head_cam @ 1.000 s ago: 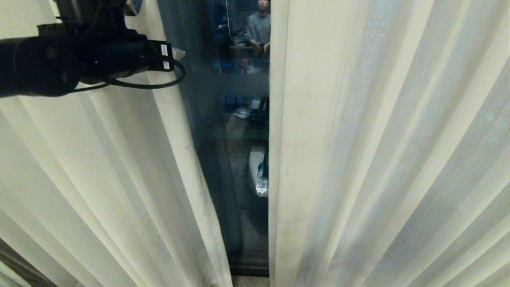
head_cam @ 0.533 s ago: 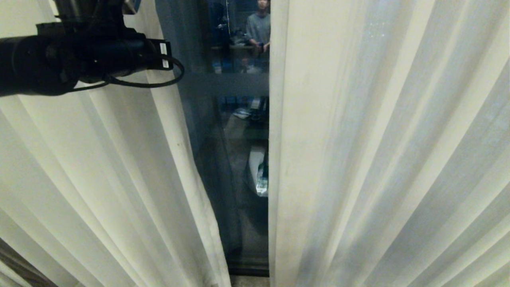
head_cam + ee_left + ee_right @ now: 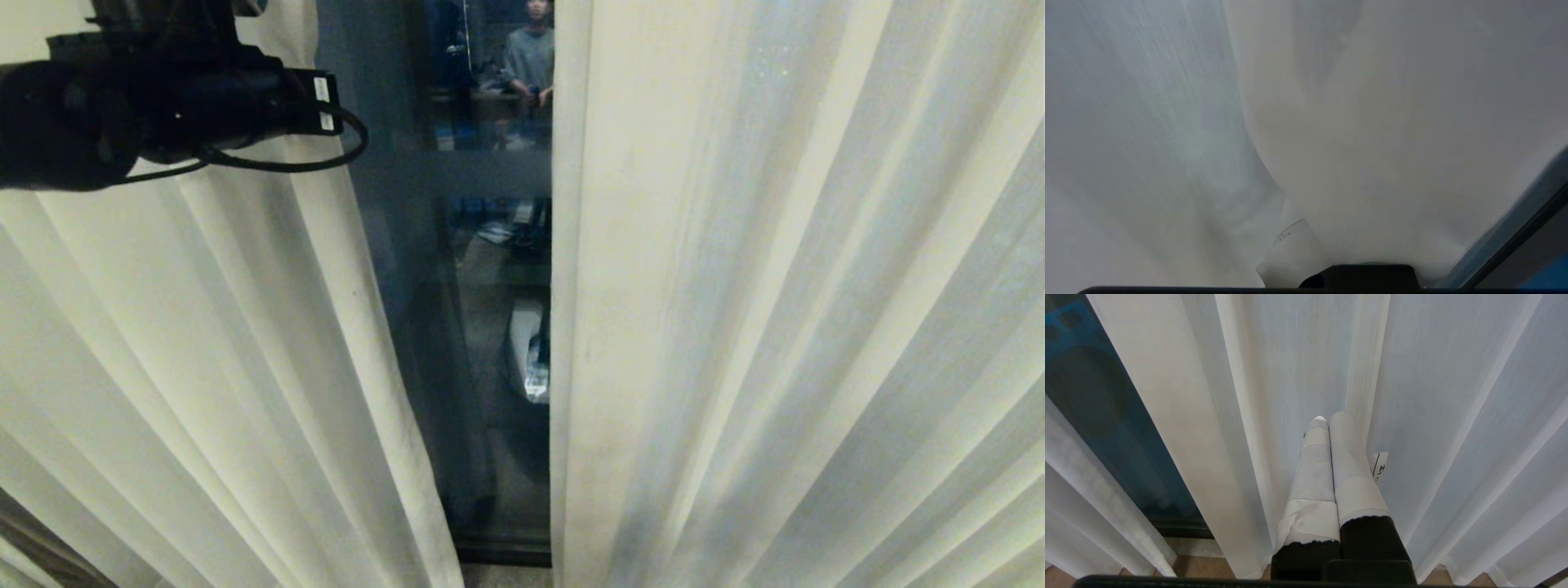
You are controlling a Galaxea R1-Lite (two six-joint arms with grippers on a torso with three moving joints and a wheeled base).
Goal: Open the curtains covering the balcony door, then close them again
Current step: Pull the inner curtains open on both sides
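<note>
Nearest, low down: right gripper (image 3: 1327, 418), taped fingers (image 3: 1310, 477) pressed together, clenched on nothing, tips just short of a pleat of the right curtain (image 3: 775, 286); strip of floor (image 3: 1200, 565) visible below the hems.

Higher, upper left: black left arm (image 3: 147, 106) reaching in from the left edge with a looped cable (image 3: 326, 159) hanging from it, level with the inner hem of the left curtain (image 3: 204, 367). Left gripper (image 3: 1306, 249) buried in that curtain's folds near the hem, clenched on the fabric, which bunches around its one visible taped finger (image 3: 1290, 253).

Between the two curtains: narrow gap, wider at top than at floor, left hem slanting, right hem hanging straight.

Farthest, through the gap: balcony door (image 3: 490, 343), dark glass crossed by a greyish band, dark frame at the sill; reflection of a standing person (image 3: 529, 57) near the top of the pane.
</note>
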